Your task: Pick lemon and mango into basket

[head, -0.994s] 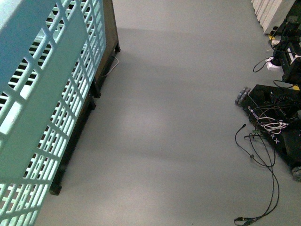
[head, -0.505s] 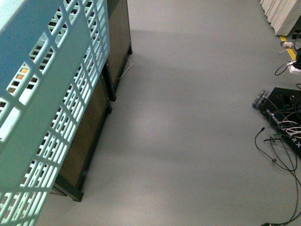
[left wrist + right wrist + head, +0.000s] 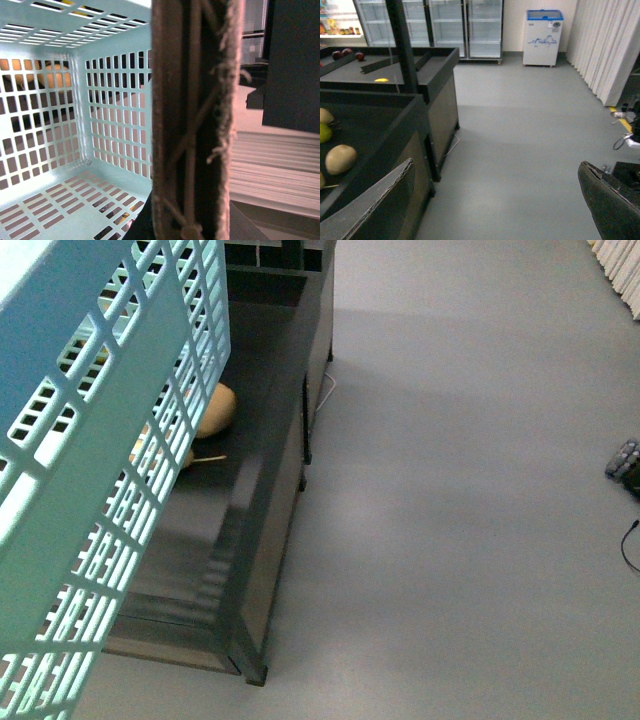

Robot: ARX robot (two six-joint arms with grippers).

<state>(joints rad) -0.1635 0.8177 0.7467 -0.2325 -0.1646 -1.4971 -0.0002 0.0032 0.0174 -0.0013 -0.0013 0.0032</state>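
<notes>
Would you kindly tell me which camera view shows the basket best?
The left wrist view: it looks into the basket, showing its slotted inner walls and floor and its handle close up. The front view shows only one outer wall at the left. The right wrist view shows none of it.

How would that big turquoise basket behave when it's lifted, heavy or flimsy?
Probably light for its size: the basket has walls and a floor that are mostly slots, and no fruit shows on the floor in view. The thin plastic may flex a little. Hanging from its single handle, it would likely swing or tilt.
</notes>
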